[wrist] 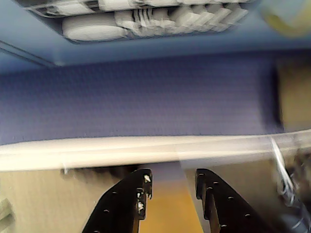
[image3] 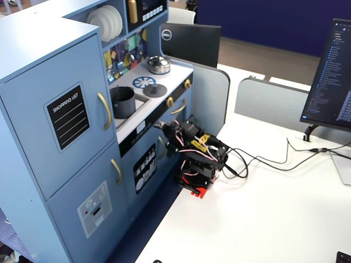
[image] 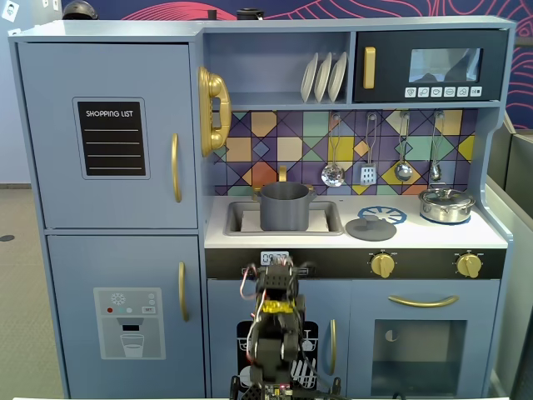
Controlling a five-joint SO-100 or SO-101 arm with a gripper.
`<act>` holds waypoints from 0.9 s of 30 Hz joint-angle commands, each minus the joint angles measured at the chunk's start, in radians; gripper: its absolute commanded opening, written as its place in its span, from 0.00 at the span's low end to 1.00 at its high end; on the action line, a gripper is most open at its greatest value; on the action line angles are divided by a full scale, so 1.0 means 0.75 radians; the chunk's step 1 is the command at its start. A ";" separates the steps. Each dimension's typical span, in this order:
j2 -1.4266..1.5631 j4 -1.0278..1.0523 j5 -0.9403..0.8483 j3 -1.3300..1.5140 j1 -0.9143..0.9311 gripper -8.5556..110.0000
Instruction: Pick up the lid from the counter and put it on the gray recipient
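The dark gray lid [image: 371, 227] lies flat on the pale counter [image: 433, 237], on the near edge of the blue printed burner; it also shows in the other fixed view [image3: 155, 89]. The gray recipient [image: 284, 206] stands upright and uncovered in the sink recess, left of the lid, and shows in the side fixed view [image3: 123, 102]. My arm [image: 275, 329] is folded low in front of the kitchen, below counter height, far from both. In the wrist view my gripper [wrist: 172, 177] is open and empty, with its jaws parted over the table edge.
A shiny silver pot [image: 446, 204] with its lid stands at the counter's right end. Utensils [image: 368, 171] hang on the back wall. Gold knobs [image: 382, 265] stick out from the counter front. A monitor [image3: 334, 76] and cables [image3: 263, 161] are on the white table [image3: 263, 219].
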 commanded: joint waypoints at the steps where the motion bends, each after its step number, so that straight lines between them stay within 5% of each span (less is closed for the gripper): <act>1: -0.342 -0.029 0.025 -0.493 0.039 0.07; 6: -0.552 -0.016 -0.020 -0.986 0.092 0.07; 13: -0.528 -0.115 -0.070 -1.072 0.225 0.07; 27: -0.372 -1.407 0.155 -0.505 0.661 0.14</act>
